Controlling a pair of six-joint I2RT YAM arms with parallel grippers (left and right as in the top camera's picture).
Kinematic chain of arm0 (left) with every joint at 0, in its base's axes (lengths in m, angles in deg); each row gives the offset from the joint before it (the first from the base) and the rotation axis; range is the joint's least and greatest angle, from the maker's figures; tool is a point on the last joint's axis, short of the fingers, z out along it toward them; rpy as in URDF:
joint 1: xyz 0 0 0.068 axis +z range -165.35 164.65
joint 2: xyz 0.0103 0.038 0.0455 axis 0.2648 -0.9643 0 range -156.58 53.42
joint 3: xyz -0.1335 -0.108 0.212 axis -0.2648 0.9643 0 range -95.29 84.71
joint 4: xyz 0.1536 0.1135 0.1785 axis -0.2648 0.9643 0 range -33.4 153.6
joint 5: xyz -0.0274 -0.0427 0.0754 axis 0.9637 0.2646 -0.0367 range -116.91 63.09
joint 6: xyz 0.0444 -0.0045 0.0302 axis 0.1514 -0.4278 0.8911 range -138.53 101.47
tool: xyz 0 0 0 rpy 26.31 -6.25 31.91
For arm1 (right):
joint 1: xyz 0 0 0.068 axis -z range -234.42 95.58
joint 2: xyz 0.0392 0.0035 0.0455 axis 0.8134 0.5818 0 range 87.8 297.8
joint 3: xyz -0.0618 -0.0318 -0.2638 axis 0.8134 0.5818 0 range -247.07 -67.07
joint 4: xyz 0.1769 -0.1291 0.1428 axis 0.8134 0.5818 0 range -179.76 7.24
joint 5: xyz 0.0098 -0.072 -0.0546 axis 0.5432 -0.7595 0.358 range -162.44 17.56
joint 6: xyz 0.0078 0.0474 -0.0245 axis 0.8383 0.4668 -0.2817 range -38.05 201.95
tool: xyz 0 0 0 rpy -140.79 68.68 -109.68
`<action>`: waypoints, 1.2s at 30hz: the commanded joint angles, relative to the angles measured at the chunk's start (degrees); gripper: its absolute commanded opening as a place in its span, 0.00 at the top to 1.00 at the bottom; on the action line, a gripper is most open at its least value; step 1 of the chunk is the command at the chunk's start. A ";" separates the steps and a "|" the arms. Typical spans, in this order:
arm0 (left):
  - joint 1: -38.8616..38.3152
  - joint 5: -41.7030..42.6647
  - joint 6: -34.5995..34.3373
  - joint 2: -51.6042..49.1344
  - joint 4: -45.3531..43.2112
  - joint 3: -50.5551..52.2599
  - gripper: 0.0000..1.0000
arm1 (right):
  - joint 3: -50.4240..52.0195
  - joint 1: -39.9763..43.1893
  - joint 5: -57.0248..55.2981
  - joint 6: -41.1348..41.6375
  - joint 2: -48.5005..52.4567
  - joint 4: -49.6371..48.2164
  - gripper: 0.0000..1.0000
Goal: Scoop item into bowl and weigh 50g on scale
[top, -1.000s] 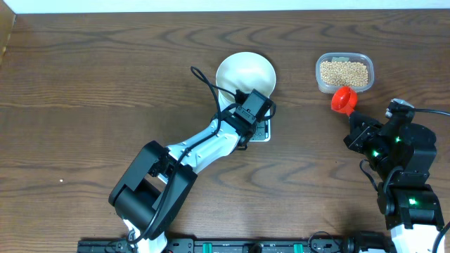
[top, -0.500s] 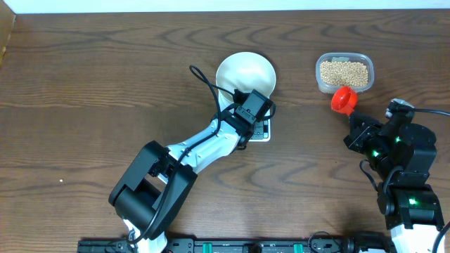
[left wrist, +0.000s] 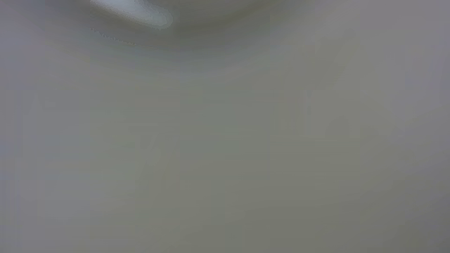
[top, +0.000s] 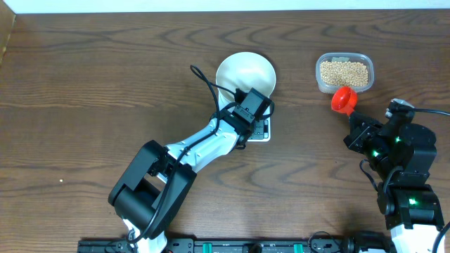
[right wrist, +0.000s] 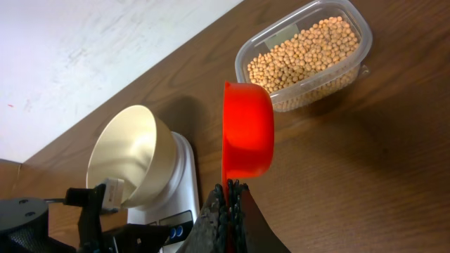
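Across the whole shot is a dark wood table (top: 84,84), so that's the big thing. Next up, the left arm (top: 204,144) stretches from the near edge up to the middle. The right arm (top: 404,169) is bunched up by the near right corner.

Around the middle of the table, a bit toward the far edge, sits the cream bowl (top: 245,72). It's on top of the white scale (top: 261,130), and only the scale's front strip with the buttons pokes out on the near side.

The left gripper (top: 245,95) is right up against the bowl's near rim with its jaws closed. Honestly I can't tell if the rim is pinched between them. The left wrist view is just a pale blur.

Over toward the far right corner there's a clear plastic tub (top: 318,79), well apart from the bowl.

The red scoop (top: 342,99) is just on the near side of the tub. Its cup is tipped on its side, and the right gripper (right wrist: 226,204) is clamped tight on its handle.

Smallest of all are the beans (top: 344,72), pale tan and round, lying in the tub.
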 commanded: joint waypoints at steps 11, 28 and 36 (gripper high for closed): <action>-0.11 1.09 1.57 -2.27 1.40 0.52 0.93 | 0.17 0.44 -0.72 -1.07 -0.57 0.02 0.99; -0.17 1.07 1.03 -3.10 0.50 0.52 0.93 | 0.17 0.44 -0.92 -1.27 -0.57 0.04 0.99; -0.13 1.01 1.38 -3.10 0.17 0.52 0.93 | 0.17 0.44 -0.90 -1.27 -0.57 0.07 0.99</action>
